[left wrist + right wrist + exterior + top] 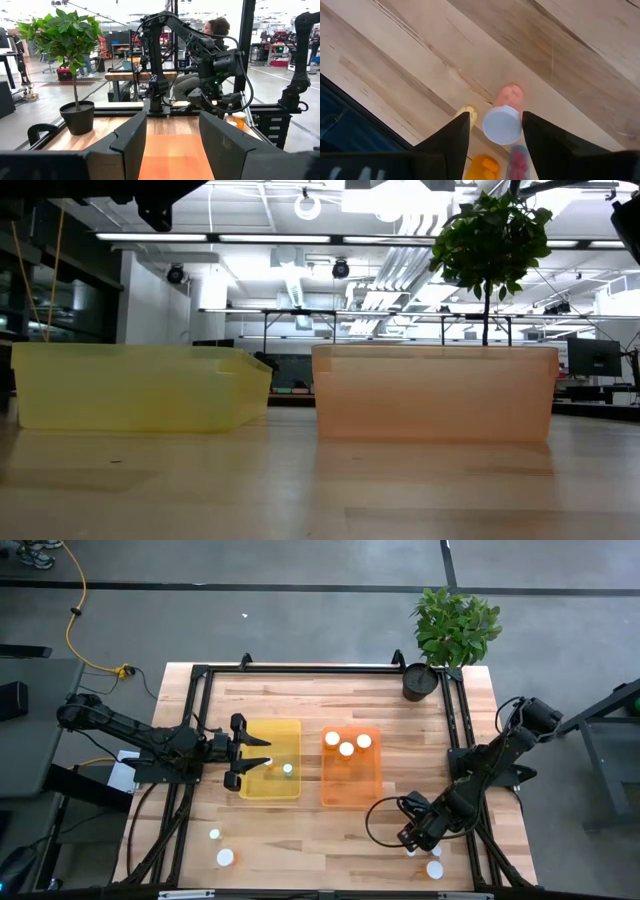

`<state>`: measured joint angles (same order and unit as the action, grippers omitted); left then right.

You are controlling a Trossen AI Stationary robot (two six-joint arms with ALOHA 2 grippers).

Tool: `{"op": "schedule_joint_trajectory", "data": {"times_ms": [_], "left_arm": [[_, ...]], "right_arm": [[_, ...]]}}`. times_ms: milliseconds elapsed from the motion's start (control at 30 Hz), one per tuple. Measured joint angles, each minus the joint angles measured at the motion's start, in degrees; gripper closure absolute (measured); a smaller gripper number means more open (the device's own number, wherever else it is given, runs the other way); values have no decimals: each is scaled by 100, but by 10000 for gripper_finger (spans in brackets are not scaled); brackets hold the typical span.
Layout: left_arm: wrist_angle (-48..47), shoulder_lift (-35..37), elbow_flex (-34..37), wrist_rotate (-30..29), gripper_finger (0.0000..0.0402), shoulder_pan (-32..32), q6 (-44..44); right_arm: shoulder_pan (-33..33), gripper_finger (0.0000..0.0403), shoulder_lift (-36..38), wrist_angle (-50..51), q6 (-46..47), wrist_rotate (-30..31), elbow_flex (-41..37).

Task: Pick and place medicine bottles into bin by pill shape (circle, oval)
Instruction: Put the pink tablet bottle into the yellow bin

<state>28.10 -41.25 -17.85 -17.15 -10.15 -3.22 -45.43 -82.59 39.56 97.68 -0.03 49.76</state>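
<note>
My right gripper (pixel 413 839) is low over the table's near right corner, open, its fingers on either side of a pink medicine bottle with a white cap (pixel 502 125) that stands on the wood. Two more white-capped bottles (pixel 436 851) (pixel 434 869) stand close by. My left gripper (pixel 255 762) is open and empty above the yellow bin (pixel 270 790), which holds two small bottles (pixel 287 769). The orange bin (pixel 350 785) holds three white-capped bottles (pixel 347 748). Two bottles (pixel 226 857) (pixel 214 834) stand near the table's near left edge.
A black pot with a green plant (pixel 421 681) stands at the far right corner. Black frame rails (pixel 460 730) run along the table's sides. The two bins stand side by side at mid table (pixel 435 395). A person (pixel 215 27) sits beyond the table's right side.
</note>
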Motion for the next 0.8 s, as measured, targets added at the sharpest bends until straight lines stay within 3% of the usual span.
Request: {"op": "schedule_joint_trajectory", "data": {"times_ms": [400, 800], "left_arm": [[0, 0, 0, 0, 232, 0, 0], [0, 0, 0, 0, 232, -2, 0]], "right_arm": [[4, 313, 4, -11, 4, -4, 4], [4, 325, 7, -1, 5, -20, 4]]}}
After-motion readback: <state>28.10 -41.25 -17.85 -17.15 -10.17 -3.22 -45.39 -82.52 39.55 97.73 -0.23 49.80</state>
